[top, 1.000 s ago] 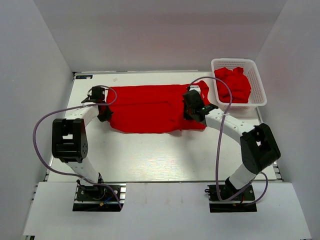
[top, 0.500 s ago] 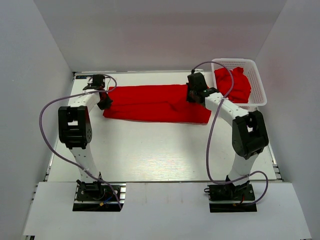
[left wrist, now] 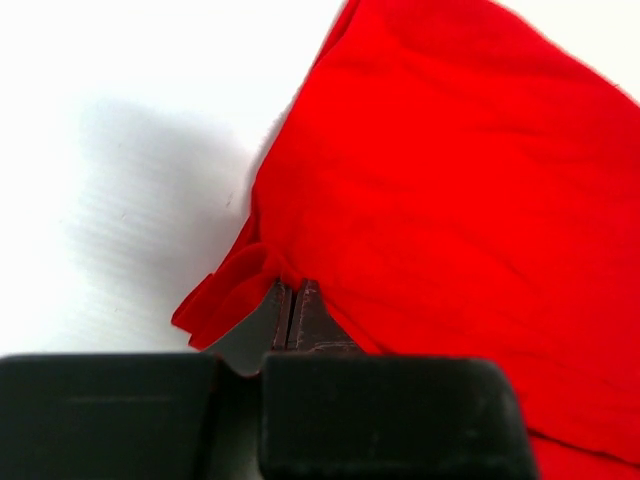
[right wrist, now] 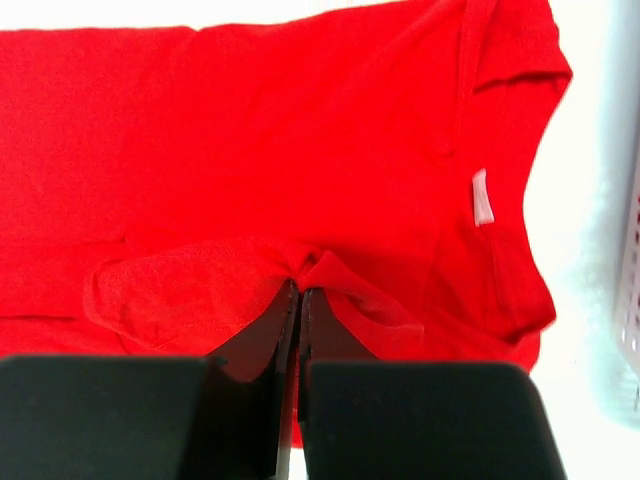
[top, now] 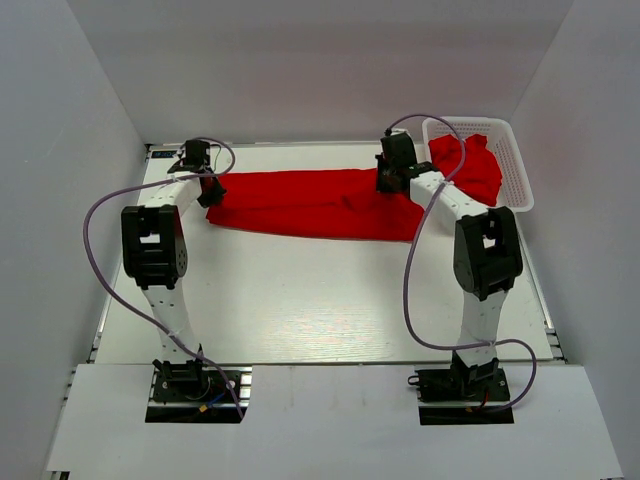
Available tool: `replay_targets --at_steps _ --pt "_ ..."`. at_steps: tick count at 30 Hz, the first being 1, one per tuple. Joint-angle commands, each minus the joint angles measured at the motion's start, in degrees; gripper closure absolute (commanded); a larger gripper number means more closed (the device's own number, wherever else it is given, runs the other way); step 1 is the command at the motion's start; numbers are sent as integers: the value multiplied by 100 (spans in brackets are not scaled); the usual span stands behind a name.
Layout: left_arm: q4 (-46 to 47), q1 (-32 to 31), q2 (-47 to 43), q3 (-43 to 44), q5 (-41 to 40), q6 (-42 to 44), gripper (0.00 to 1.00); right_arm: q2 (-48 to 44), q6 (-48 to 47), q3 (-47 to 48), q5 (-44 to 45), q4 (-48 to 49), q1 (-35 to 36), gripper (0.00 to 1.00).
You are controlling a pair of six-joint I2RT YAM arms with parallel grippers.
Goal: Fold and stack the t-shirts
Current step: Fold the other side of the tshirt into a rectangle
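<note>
A red t-shirt (top: pixel 310 203) lies stretched across the far part of the table, folded lengthwise into a long band. My left gripper (top: pixel 207 190) is shut on its left end; the left wrist view shows the shirt (left wrist: pixel 450 180) pinched at the closed fingertips (left wrist: pixel 293 292). My right gripper (top: pixel 390 180) is shut on the shirt near its right end; the right wrist view shows a pinched fold of the shirt (right wrist: pixel 250 150) at the fingertips (right wrist: pixel 298 290), with the white neck label (right wrist: pixel 483 197) to the right. More red t-shirts (top: pixel 470 168) lie crumpled in the basket.
The white lattice basket (top: pixel 512 150) stands at the far right corner, close to my right arm; its edge shows in the right wrist view (right wrist: pixel 630 250). White walls enclose the table on the left, back and right. Purple cables loop off both arms.
Both grippers have moved toward the far edge, carrying the shirt's near edge up and over. The shirt was already a folded band and is now slightly narrower.
</note>
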Motion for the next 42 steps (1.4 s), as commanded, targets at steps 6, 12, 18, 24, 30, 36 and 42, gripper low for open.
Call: replay_targets --at_steps 6,12,18,24,30,36,42 --pt "294 41 269 428 52 193 100 425 -177 620 -251 107 -205 100" --pt "-145 41 569 675 -88 18 100 759 -248 971 -418 80 -266 100" --pt "450 41 -158 -219 -203 17 100 804 -292 963 -383 142 -319 100" --pt "724 41 -1012 -1126 -203 78 100 198 -300 315 -260 273 -319 100" --pt "653 41 -1575 -1671 -203 78 100 -409 -213 -249 -277 239 -319 100" --pt "653 41 -1918 -1848 -132 78 100 -840 -256 -567 -163 326 -328 100" --pt "504 41 -1918 -1795 -466 78 100 -744 -300 -461 -234 370 -337 100"
